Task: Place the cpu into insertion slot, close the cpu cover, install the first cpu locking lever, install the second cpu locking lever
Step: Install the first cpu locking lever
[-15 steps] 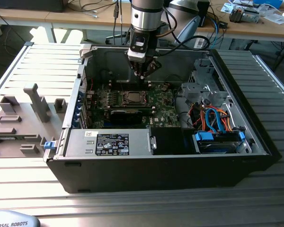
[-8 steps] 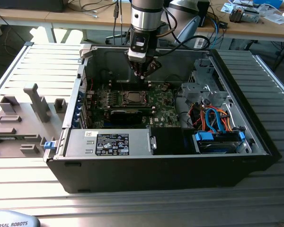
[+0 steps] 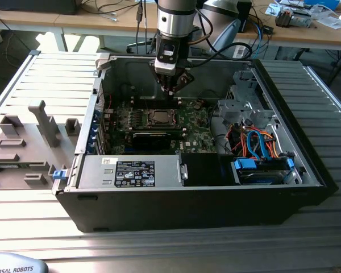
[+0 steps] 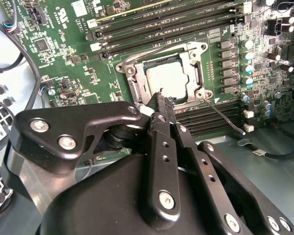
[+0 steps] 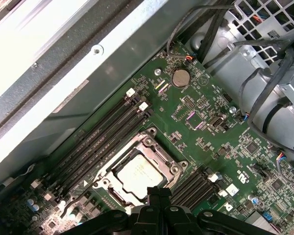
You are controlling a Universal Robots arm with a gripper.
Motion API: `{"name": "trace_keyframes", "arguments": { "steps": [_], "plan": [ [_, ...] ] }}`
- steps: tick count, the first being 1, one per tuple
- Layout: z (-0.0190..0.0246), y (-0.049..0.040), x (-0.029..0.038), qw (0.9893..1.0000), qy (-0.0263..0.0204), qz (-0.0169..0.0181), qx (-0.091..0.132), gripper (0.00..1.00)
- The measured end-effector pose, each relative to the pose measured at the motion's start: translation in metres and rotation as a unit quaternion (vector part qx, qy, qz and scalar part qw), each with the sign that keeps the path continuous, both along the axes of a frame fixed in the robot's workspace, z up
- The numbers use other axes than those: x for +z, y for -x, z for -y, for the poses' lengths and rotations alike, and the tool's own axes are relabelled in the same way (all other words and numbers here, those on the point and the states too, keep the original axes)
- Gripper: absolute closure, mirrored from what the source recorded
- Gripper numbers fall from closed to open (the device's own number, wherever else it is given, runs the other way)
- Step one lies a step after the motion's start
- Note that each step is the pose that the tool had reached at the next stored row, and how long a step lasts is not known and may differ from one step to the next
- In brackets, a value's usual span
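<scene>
Found the cpu [image 4: 165,81] lying flat in the insertion slot [image 5: 175,169] on the green board [image 5: 201,98], dull metal top facing up. Saw the cpu cover [image 4: 138,82] down around it, framing the chip through its window (judged closed, though not locked). Noted a thin wire lever [image 4: 225,115] angled out from one socket corner across the memory slots [image 4: 196,120], apparently unlatched. Logged the gripper [image 4: 161,98] low over the near socket edge, fingers pressed together with nothing between them, tips just beside the cover rim. Could not tell touching from hovering. Read the closed pincer as a pushing tool, narrowed to reach frame or lever. Spotted it, in the exterior view, inside the open case [image 3: 216,205], above the board.
</scene>
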State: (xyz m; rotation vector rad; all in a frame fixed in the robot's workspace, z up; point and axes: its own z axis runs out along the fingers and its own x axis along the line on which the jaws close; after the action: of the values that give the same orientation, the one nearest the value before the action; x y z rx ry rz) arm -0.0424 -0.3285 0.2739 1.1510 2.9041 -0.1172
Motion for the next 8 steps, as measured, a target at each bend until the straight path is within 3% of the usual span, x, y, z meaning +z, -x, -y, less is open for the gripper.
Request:
{"name": "trace_keyframes", "arguments": {
  "steps": [8],
  "plan": [
    [0.0000,0.0000,0.0000,1.0000,0.0000,0.0000,0.006,0.89]
  ]
}}
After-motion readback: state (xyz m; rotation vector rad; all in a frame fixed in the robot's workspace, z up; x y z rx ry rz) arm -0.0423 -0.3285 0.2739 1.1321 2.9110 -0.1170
